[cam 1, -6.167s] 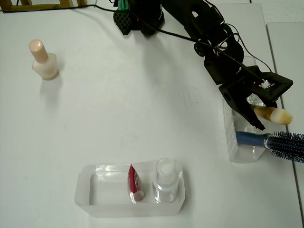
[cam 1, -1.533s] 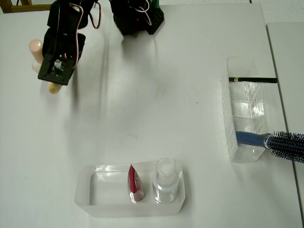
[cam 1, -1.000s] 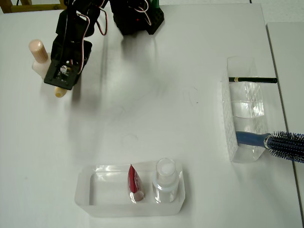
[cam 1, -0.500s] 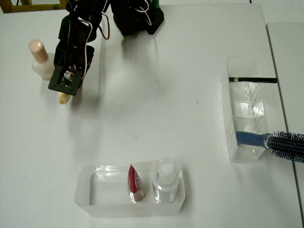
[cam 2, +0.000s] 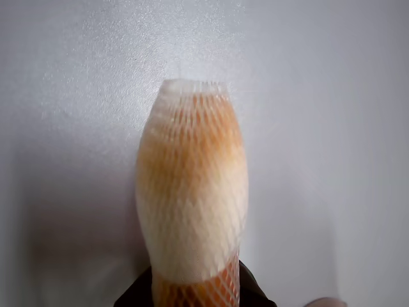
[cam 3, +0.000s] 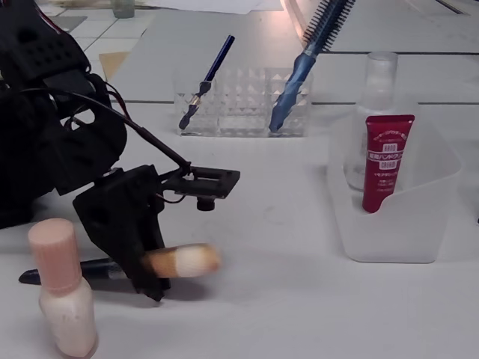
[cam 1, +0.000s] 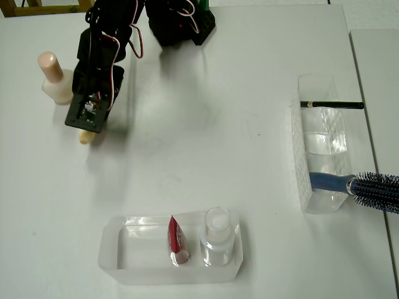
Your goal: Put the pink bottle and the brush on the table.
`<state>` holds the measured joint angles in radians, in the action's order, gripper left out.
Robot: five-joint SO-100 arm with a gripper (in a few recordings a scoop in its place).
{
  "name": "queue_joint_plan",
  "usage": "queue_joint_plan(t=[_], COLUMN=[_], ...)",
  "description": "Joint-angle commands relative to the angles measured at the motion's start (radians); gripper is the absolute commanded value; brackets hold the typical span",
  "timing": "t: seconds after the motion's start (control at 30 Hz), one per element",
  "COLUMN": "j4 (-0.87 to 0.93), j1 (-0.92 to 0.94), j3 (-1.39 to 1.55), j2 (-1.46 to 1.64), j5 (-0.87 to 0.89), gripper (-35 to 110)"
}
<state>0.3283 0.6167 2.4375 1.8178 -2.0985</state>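
The pink bottle (cam 1: 56, 80) stands upright on the white table (cam 1: 206, 143) at the far left of the overhead view, and at the lower left of the fixed view (cam 3: 63, 299). My gripper (cam 1: 87, 126) is just right of it and shut on the brush. The cream bristle tip (cam 1: 85, 137) pokes out below the gripper. In the fixed view the gripper (cam 3: 150, 268) holds the brush (cam 3: 183, 262) nearly level and low over the table, its black handle (cam 3: 56, 274) running behind the bottle. The wrist view looks along the netted bristle tip (cam 2: 192, 192), with dark fingers (cam 2: 137, 297) at the bottom.
A clear tray (cam 1: 124, 258) near the front holds a red tube (cam 1: 175, 240) and a clear white-capped bottle (cam 1: 217, 240). A clear organizer (cam 1: 321, 149) at the right holds a black pencil (cam 1: 333, 104) and a blue hairbrush (cam 1: 361, 185). The arm's base (cam 1: 181, 25) sits at the back.
The arm carried the brush from the organizer on the right to the left side beside the pink bottle. Over the last second it has crept toward the front, brush still held.
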Motion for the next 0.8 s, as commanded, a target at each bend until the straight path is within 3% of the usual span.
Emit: queue_joint_plan(t=[0.0,0.77], j4=[-0.006,-0.023], j1=[-0.005,0.008], j3=[-0.06,-0.117], j2=[-0.023,-0.064], j5=[0.002,0.002], gripper=[0,30])
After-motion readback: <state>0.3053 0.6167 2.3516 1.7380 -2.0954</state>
